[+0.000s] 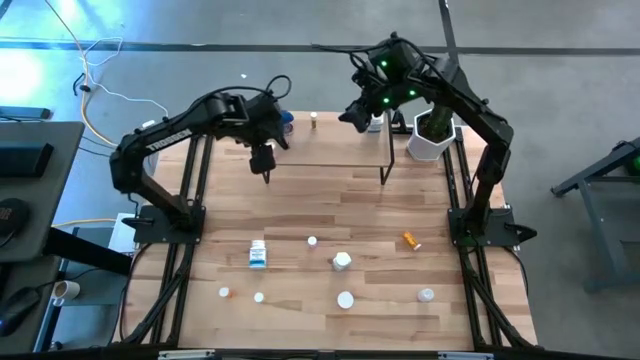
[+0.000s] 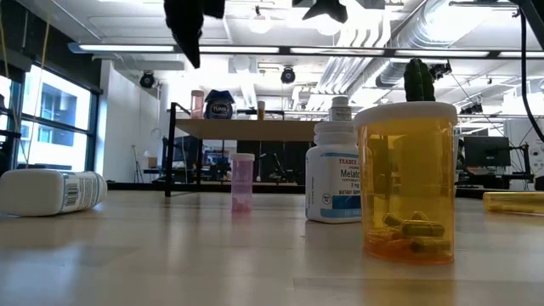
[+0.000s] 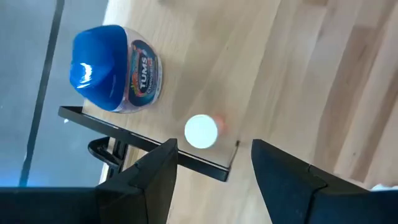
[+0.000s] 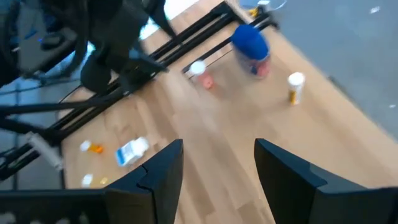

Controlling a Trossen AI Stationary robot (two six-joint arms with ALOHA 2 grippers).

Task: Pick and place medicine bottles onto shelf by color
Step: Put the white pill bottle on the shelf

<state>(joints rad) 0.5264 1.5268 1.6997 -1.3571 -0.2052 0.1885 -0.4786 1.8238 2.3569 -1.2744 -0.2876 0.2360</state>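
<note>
Plank table (image 1: 360, 215): left pincer (image 3: 213, 163) wide above shelf (image 3: 286, 68); right pincer (image 4: 219, 163) apparently wide too

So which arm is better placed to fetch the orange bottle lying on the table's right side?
Right, probably. The orange bottle lies beside the right arm's base; both pincers, left and right, hang open and empty by the shelf.

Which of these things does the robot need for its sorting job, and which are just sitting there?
For the job:
- low light-wood shelf on black legs
- blue-lidded round jar
- small pink vial with a white cap
- clear orange pill bottle
- white blue-labelled bottle lying on its side
- left gripper, open
- right gripper, open

Just sitting there:
- white pot with a green plant
</note>
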